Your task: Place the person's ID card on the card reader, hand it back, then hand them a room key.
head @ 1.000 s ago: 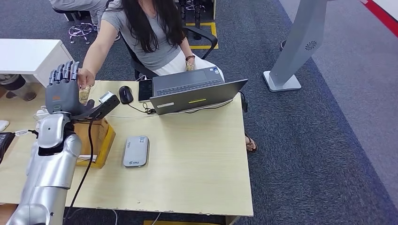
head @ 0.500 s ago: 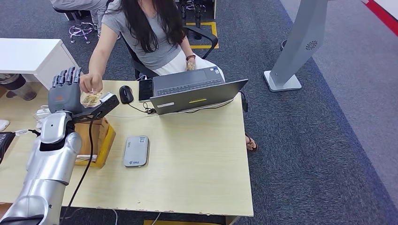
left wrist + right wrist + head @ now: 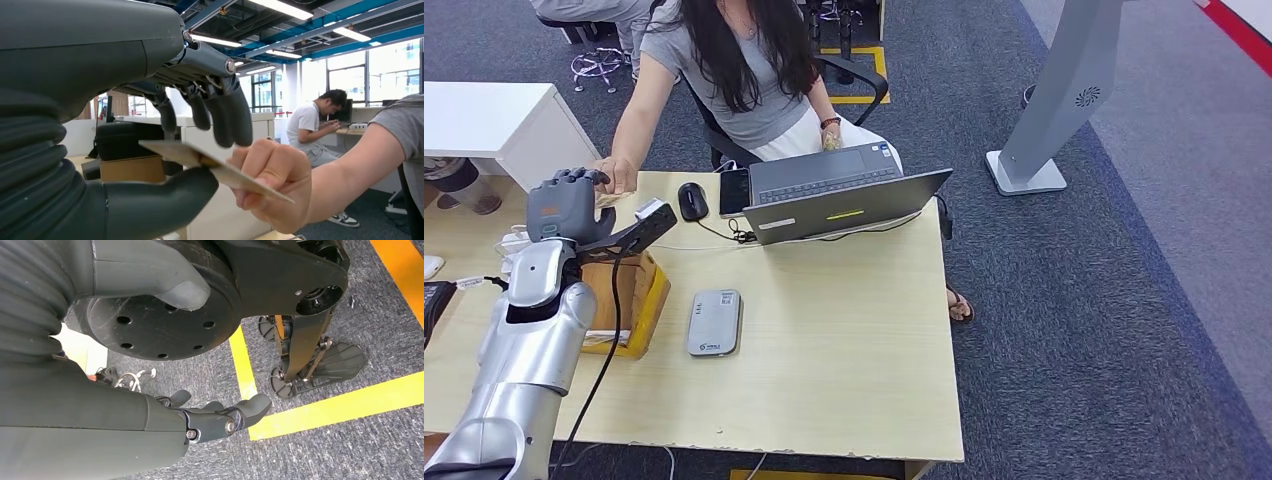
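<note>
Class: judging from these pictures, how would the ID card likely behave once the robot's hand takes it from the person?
The ID card looks thin and flat, and stays straight between the person's hand and the left hand, so probably stiff and light. Its smooth face may slip against the rounded thumb. Laid flat, it should not roll.

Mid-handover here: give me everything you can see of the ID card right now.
The ID card is a thin, flat, pale tan card seen nearly edge-on, tilted. The person's hand pinches one end; the other end lies on the thumb of the left robot hand, whose dark fingers curl above without visibly touching it. Its print cannot be read. In the head view it sits between the two hands at the table's far left corner.
</note>
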